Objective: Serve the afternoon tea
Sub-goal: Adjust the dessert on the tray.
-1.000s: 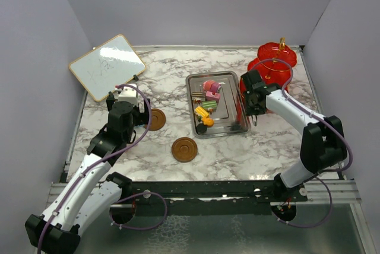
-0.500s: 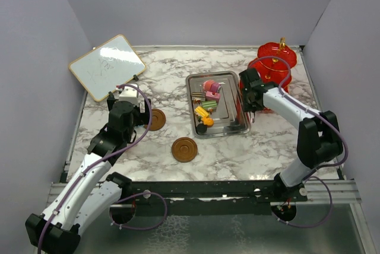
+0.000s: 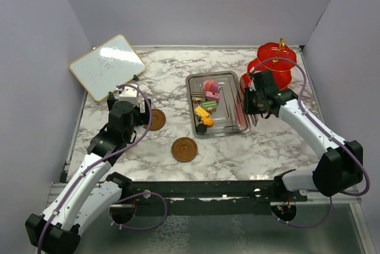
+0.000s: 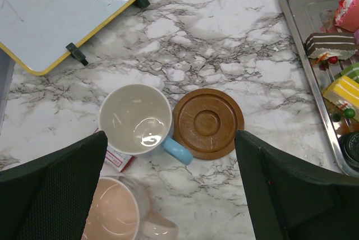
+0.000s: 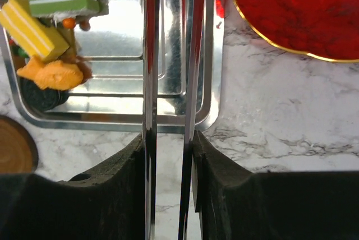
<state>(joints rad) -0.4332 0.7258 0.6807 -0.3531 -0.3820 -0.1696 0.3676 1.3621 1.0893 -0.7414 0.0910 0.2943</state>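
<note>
While poised by the table's (image 3: 273,147) left edge, hovers with left gripper (image 4: 171,139) spread wide over blue cup (image 4: 134,118), pink cup (image 4: 115,212) just beside it, saucer (image 4: 207,123) touching the blue one. Second saucer (image 3: 184,149) toward front edge. Cake pieces (image 3: 208,101) heaped in steel tray (image 5: 112,38) mid-table. Right gripper (image 5: 168,150) clamped on steel tongs (image 5: 150,55) above tray's right side. Red stand (image 3: 274,64) at back right corner.
</note>
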